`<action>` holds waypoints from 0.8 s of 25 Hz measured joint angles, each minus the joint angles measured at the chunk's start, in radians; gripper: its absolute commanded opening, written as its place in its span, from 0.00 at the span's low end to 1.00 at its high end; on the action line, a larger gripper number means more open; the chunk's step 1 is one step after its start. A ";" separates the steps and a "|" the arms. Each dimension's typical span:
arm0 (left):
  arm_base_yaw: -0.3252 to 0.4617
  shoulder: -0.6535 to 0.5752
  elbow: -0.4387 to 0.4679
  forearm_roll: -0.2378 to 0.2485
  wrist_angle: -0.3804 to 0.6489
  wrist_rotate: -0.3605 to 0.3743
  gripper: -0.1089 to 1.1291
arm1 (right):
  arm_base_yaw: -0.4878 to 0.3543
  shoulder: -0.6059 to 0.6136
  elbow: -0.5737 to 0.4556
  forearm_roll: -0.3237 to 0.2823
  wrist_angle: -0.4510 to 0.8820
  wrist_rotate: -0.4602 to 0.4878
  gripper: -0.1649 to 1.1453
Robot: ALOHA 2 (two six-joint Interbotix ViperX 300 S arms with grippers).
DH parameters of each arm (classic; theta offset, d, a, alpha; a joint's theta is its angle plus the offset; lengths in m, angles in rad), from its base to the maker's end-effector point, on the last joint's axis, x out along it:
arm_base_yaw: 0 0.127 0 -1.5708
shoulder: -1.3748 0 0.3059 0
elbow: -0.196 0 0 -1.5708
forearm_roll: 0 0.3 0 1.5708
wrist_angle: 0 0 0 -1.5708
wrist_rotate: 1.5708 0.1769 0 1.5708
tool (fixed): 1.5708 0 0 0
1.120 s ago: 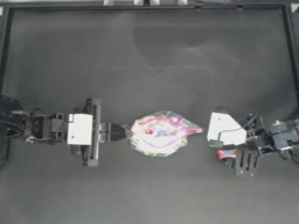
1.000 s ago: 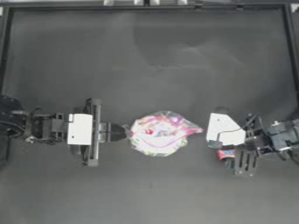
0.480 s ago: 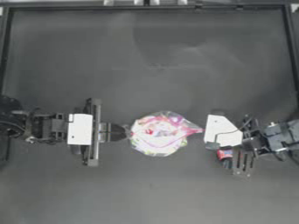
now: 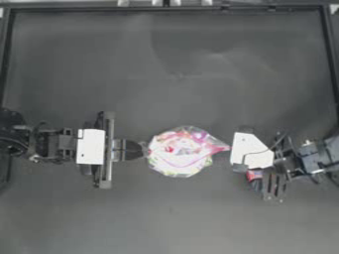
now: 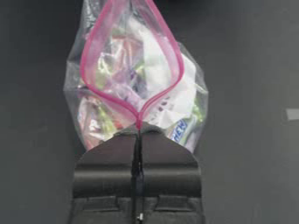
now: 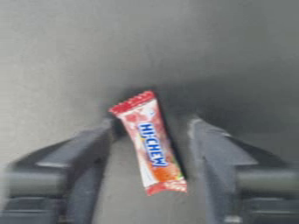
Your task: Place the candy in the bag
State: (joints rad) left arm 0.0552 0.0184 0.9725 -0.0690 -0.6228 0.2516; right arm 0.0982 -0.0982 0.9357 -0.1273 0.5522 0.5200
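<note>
"HI-CHEW" is printed in blue letters along the small red-ended, white-centred wrapped candy (image 6: 152, 148). Blue letters ending in "EW" are seen on a wrapper inside the clear pink-sealed plastic bag (image 5: 135, 83).

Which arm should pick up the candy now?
The right. Its gripper is open with the candy lying on the table between the jaws, just right of the bag. The left gripper is shut on the bag's pink seal, holding the mouth open, so it looks better kept there.

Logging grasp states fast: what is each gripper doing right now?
Left gripper: shut on the bag.
Right gripper: open around the candy.
</note>
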 measured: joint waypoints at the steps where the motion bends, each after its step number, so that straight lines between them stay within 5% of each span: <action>1: 0.000 0.002 0.000 0.000 0.000 0.000 0.12 | 0.000 0.000 0.000 0.005 0.002 0.000 0.55; 5: 0.000 0.000 0.000 0.000 0.000 0.000 0.12 | -0.003 0.000 0.000 0.014 0.008 0.000 0.38; 20: 0.000 0.000 0.000 0.000 0.000 0.000 0.12 | 0.008 -0.023 -0.006 0.029 0.035 0.008 0.30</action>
State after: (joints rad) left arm 0.0552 0.0184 0.9725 -0.0690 -0.6228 0.2516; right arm 0.1058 -0.1212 0.9296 -0.0982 0.5875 0.5277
